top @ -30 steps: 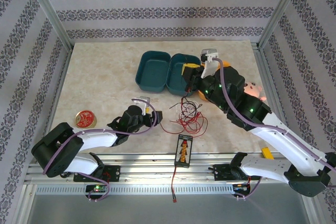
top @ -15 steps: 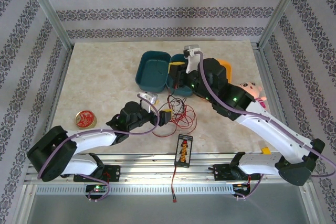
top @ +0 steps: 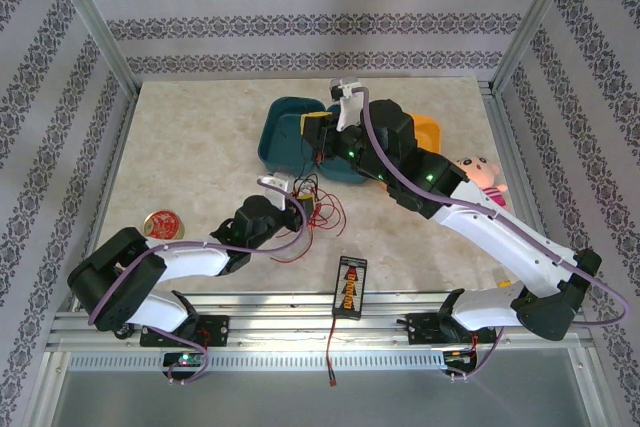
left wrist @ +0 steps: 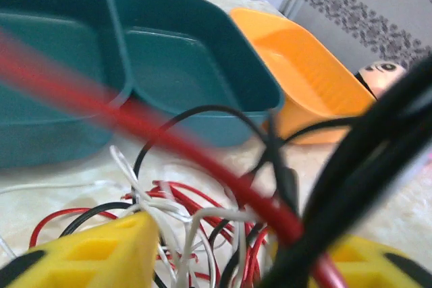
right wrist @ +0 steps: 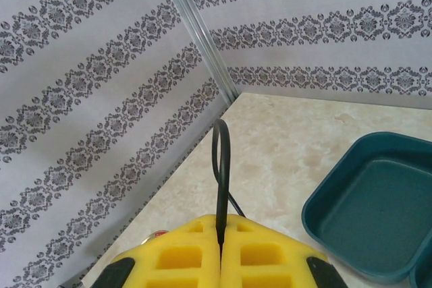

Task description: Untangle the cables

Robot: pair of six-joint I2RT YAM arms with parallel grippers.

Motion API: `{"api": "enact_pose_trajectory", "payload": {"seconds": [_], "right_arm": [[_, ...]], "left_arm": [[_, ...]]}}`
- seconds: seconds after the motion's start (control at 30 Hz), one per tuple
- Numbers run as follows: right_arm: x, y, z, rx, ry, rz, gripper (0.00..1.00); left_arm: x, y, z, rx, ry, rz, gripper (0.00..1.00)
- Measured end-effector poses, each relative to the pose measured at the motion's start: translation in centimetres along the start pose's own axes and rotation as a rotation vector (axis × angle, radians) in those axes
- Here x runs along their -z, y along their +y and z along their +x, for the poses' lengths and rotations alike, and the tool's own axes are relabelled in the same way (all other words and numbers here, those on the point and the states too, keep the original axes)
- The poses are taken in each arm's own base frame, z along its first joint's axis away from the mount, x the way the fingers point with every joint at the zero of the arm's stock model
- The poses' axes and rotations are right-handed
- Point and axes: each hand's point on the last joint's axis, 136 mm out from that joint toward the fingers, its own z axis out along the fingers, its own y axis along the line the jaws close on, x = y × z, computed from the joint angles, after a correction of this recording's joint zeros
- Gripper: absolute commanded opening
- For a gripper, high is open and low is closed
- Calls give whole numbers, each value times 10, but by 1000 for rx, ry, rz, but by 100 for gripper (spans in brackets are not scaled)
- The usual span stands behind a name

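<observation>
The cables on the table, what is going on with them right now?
The right hand is shut on the black cable and holds it up by the teal box. The left hand sits at the pile of red, black and white cables, with strands between its fingers. The cables are not yet untangled.

Tangled cables (left wrist: 202, 217) just before the twin tray (top: 283, 142); likely a tin (top: 162, 226) left.

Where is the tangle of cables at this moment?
In the top view the cables lie mid-table, just in front of the teal case, at the left gripper. One black cable is pinched in the right gripper.
</observation>
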Motion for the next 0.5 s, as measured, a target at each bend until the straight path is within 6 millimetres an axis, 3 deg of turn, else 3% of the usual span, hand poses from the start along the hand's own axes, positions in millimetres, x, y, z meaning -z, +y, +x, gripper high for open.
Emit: {"api": "enact_pose_trajectory", "payload": {"seconds": [0.13,0.27,0.43,0.5], "right_arm": [[0,-3,-2,-1,-4,8,0],[4,-9,-9,-2,-24,23,0],[20,-14,-26,13,-75,38,0],[27,-14,-33,19,-92,40,0]], "left_arm": [[5,11,12,18,9,-35,32],[8,19,19,33,18,-63,35],[9,28,30,58,28,-96,38],[10,32,33,66,34,-109,34]]}}
